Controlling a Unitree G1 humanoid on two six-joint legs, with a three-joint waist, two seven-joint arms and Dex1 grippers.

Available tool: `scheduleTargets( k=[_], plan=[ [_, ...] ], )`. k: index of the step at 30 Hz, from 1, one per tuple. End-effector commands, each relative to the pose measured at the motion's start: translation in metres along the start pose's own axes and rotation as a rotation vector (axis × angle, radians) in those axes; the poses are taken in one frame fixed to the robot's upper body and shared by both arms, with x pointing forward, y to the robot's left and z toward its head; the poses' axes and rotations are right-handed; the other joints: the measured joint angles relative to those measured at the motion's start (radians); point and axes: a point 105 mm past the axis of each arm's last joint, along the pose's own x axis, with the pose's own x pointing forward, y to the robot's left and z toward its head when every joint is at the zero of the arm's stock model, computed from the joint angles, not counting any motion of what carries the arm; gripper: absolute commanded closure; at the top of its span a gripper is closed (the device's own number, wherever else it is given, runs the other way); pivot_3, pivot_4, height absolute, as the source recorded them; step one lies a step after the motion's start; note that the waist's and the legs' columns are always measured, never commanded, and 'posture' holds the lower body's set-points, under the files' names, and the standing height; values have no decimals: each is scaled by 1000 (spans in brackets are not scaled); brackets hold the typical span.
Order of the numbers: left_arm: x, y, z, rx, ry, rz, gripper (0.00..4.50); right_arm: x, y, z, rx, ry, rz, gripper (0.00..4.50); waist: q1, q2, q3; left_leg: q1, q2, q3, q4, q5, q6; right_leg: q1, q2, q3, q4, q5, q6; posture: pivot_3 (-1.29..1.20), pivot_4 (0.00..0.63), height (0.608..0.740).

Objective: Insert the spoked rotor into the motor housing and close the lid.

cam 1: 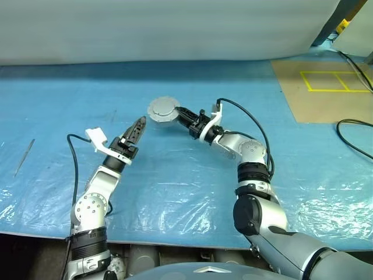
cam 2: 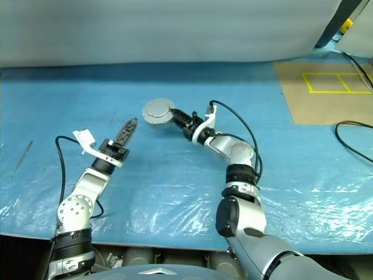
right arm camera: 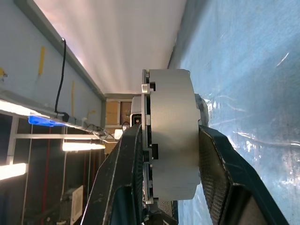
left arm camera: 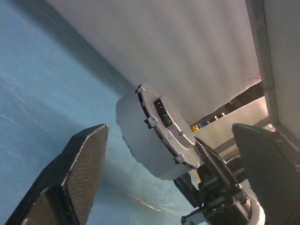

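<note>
My right gripper is shut on the motor housing, a squat grey metal puck held roughly flat above the blue table. One finger presses each flat side. The lid lies closed against the housing, its plain grey face with a raised centre turned up and toward my head. A thin seam separates the two in the right wrist view. The spoked rotor is hidden. My left gripper is open, a short way to the left of the housing and pointing at it, its fingers spread wide with nothing between them.
The table is covered in crinkled blue plastic sheeting. A brown board with yellow tape lines lies at the back right, with black cables beside it. A thin metal rod lies at the far left. A white backdrop closes the far side.
</note>
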Motion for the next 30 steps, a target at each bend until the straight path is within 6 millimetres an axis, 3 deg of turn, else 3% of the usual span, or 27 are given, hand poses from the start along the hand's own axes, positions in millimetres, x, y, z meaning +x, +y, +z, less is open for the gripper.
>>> scheduleTargets(
  k=[1, 16, 19, 22, 30],
  plan=[
    [5, -9, 2, -38, -2, -30, 36, 19, 47, -18, -2, 65, 208, 3219, -1, 0, 0, 0, 0, -1, 0, 0, 0, 0, 0, 0, 0, 0, 0, 0, 150, 740],
    [25, -12, 3, -145, -36, -57, 36, 16, 55, -45, -19, 189, 282, 3219, 4, 0, 0, -6, -2, -12, 10, 0, 0, 2, -1, -1, 1, 3, 4, 0, 150, 740],
    [27, -12, 9, -170, -67, -63, 558, 16, 54, -45, -19, 185, 274, 3219, 4, 0, 0, -6, -2, -12, 10, 0, 0, 2, -1, -1, 1, 3, 4, 0, 150, 740],
    [28, -12, 8, -174, -64, -60, 1487, 15, 53, -45, -25, 192, 272, 3219, 4, 0, 0, -6, -2, -12, 11, 0, 0, 2, -1, -2, 1, 3, 4, 0, 150, 740],
    [27, -14, 6, -188, -65, -72, 1558, 18, 51, -45, -38, 191, 260, 3219, 4, 0, 0, -8, -2, -15, 12, 0, 0, 2, -1, -4, 1, 3, 4, 0, 150, 740]
  ],
)
